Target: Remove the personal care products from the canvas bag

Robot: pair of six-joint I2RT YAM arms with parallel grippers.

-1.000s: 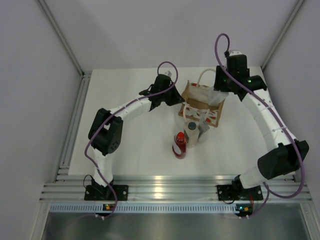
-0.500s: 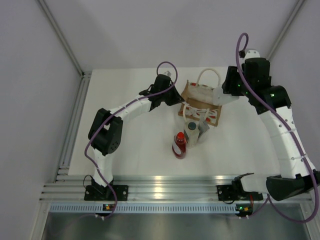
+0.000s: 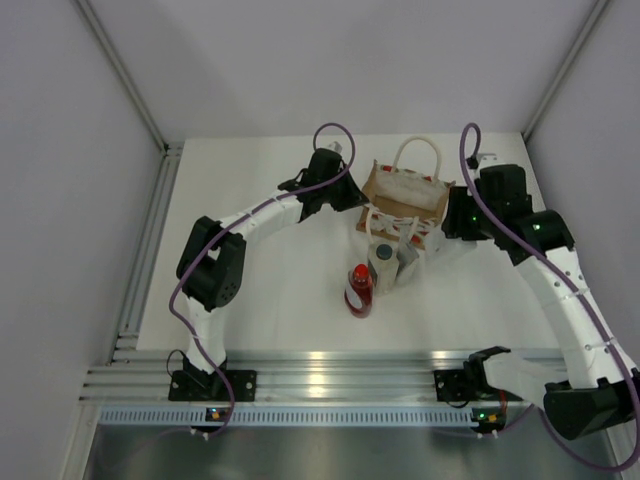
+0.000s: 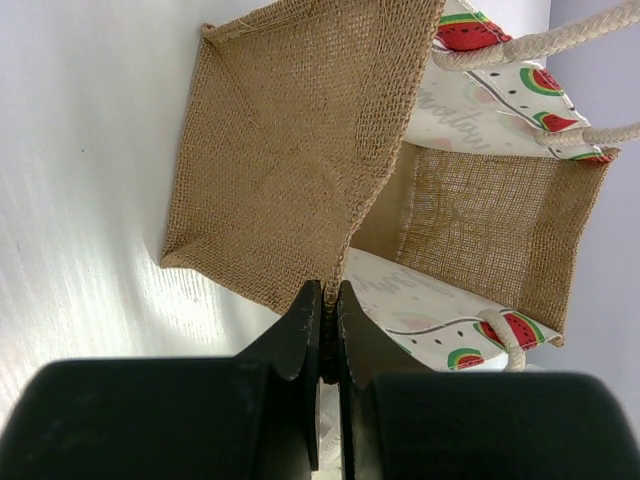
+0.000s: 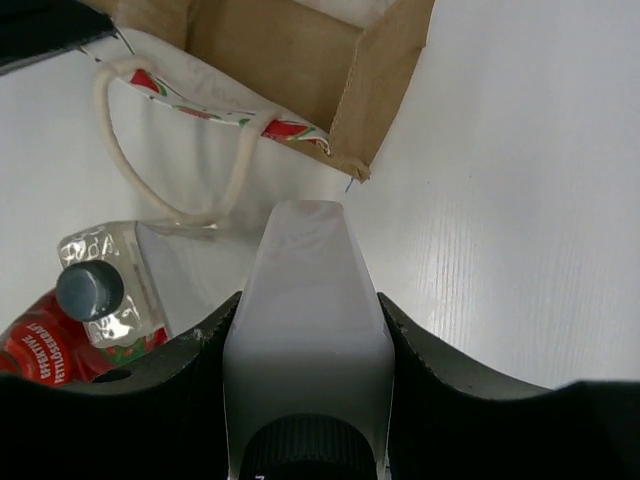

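- Top view: the bag (image 3: 405,195) stands upright toward the back of the table (image 3: 250,300), mouth open. My left gripper (image 3: 352,196) is at its left rim. My right gripper (image 3: 445,228) sits just off its near right corner. In front of the bag there's a white bottle (image 3: 381,262) touching a grey bottle (image 3: 407,258), with the red bottle (image 3: 359,290) just beside them, nearer me.
- Left wrist: my left jaws are pinched together on the bag's burlap edge.
- Right wrist: my right fingers are clamped on a second white bottle (image 5: 305,290), dark cap toward the camera. It's outside the bag, near its corner. A rope handle (image 5: 170,160) droops down the printed side, and the other white bottle and the red one show at lower left.
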